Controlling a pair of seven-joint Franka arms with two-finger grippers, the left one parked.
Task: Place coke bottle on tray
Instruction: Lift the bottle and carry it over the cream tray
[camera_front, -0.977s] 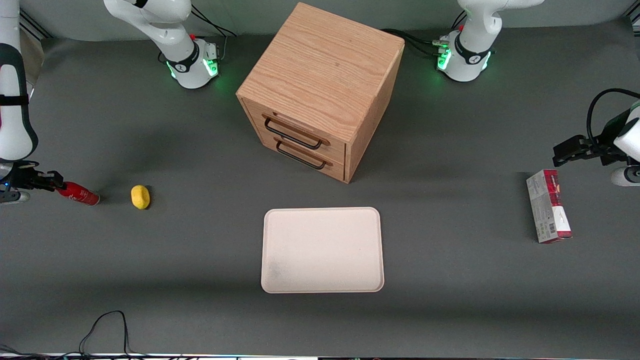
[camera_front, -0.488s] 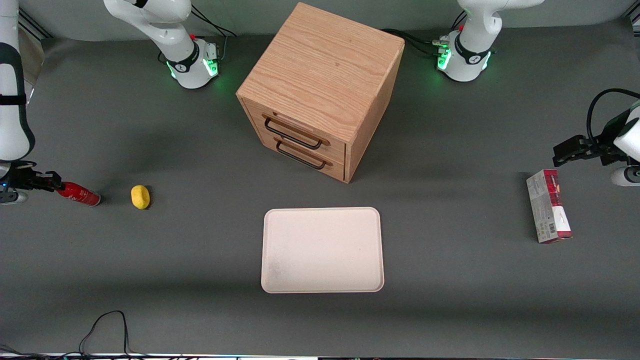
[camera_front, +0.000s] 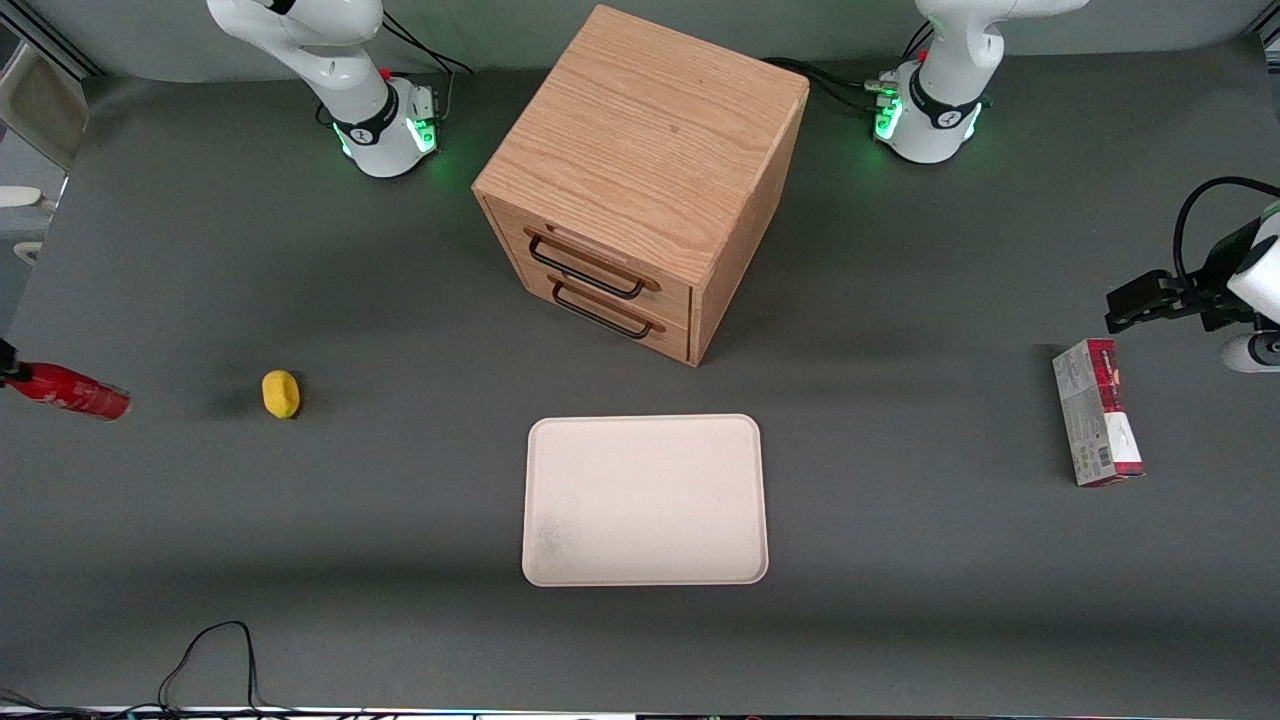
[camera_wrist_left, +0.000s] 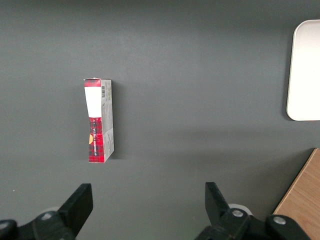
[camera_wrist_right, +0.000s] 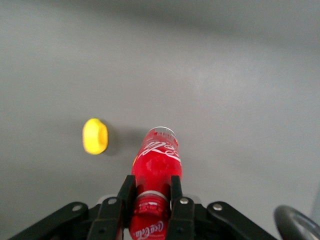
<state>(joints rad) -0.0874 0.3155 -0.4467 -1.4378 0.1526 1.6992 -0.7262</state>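
The coke bottle (camera_wrist_right: 156, 159), slim and all red with white lettering, is gripped at its neck just below the cap by my gripper (camera_wrist_right: 150, 192), which is shut on it. In the front view the coke bottle (camera_front: 68, 391) lies nearly level at the working arm's end of the table and appears lifted off the surface. Only a dark tip of the gripper (camera_front: 5, 360) shows there. The cream-white tray (camera_front: 645, 500) lies flat with nothing on it, nearer the front camera than the cabinet.
A yellow lemon (camera_front: 281, 393) sits between bottle and tray, close to the bottle (camera_wrist_right: 95, 136). The wooden two-drawer cabinet (camera_front: 640, 180) stands mid-table. A red-and-grey carton (camera_front: 1097, 425) lies toward the parked arm's end. A black cable (camera_front: 210, 650) loops at the front edge.
The gripper has carried the bottle away from the lemon toward the working arm's end and up. The arm itself has swung almost out of the front view.
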